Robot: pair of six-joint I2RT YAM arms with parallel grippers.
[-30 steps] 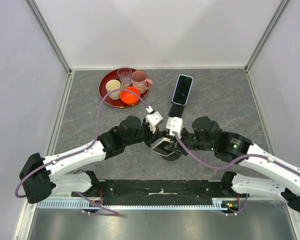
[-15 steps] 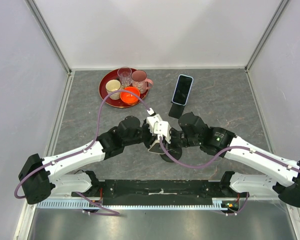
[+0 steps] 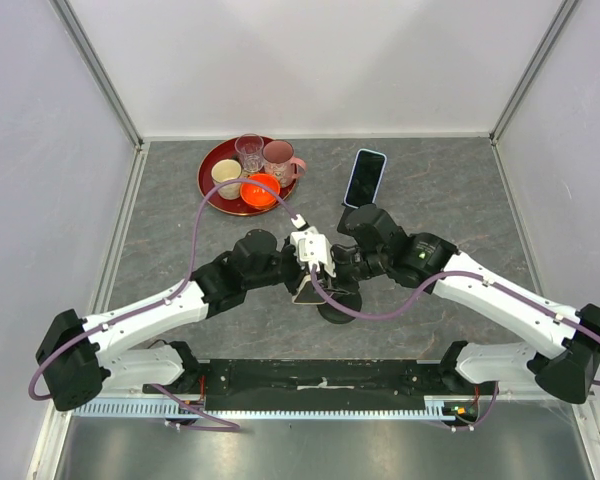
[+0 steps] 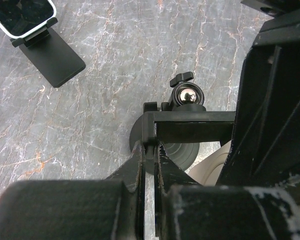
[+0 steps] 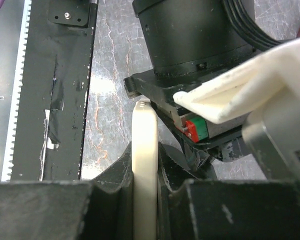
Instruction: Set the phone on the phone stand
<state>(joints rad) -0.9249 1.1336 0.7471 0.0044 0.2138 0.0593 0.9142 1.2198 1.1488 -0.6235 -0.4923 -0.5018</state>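
Left jaws are closed on the black bracket of the phone stand [image 4: 190, 121]; the left wrist view shows both dark fingers [image 4: 135, 165] pinching the bracket's end. The stand's shiny ball joint [image 4: 184, 96] sits just past the bracket at 12 o'clock, and its round black base [image 3: 340, 310] rests on the grey marbled desk [image 3: 450, 190] underneath. Right jaws grip the phone [image 5: 145, 165], a cream-edged slab seen edge-on between the 2 fingers [image 5: 115, 170] in the right wrist view. The left arm's wrist housing is close beyond it at 12 o'clock.

From above, the 2 arms meet near the middle of the desk, the left reaching in from 8 o'clock and the right from 4 o'clock. The phone is held up at that meeting point, over the stand's base and just beside the bracket. Whether it touches the bracket cannot be told.

At 1 o'clock from there, a second phone [image 4: 21, 15] with a pale rim leans on a flat black stand [image 4: 52, 55]. A red tray [image 3: 212, 188] lies at 11 o'clock, holding a clear glass [image 3: 249, 150], a pink mug [image 3: 280, 160], a cream cup [image 3: 226, 175] and an orange bowl [image 3: 259, 190].
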